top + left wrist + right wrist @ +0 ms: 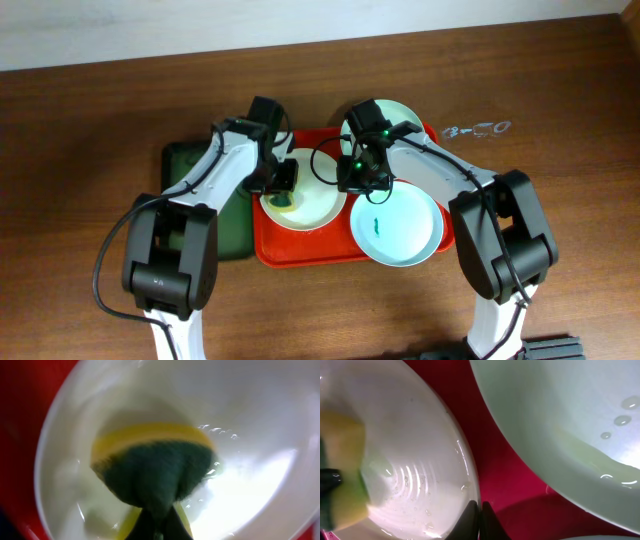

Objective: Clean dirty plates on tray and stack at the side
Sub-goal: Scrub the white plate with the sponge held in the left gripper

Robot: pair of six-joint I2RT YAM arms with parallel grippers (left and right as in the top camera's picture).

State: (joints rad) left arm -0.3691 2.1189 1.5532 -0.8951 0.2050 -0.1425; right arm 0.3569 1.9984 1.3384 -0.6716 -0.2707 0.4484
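Observation:
The white plate (318,205) lies at the left of the red tray (300,252). My left gripper (284,186) is shut on a green and yellow sponge (150,470) and presses it onto the white plate (250,420). My right gripper (352,180) is shut on the white plate's right rim (410,460), its fingertips (480,512) pinching the edge. A mint-blue plate (400,228) with a teal smear sits at the tray's front right. A second mint-blue plate (402,115) lies at the back, partly hidden by my right arm.
A dark green tray (190,165) lies left of the red tray, under my left arm. A mint-blue plate (570,420) with water drops lies close to the right of my right gripper, with red tray floor (505,470) between the plates. Brown wooden table all round.

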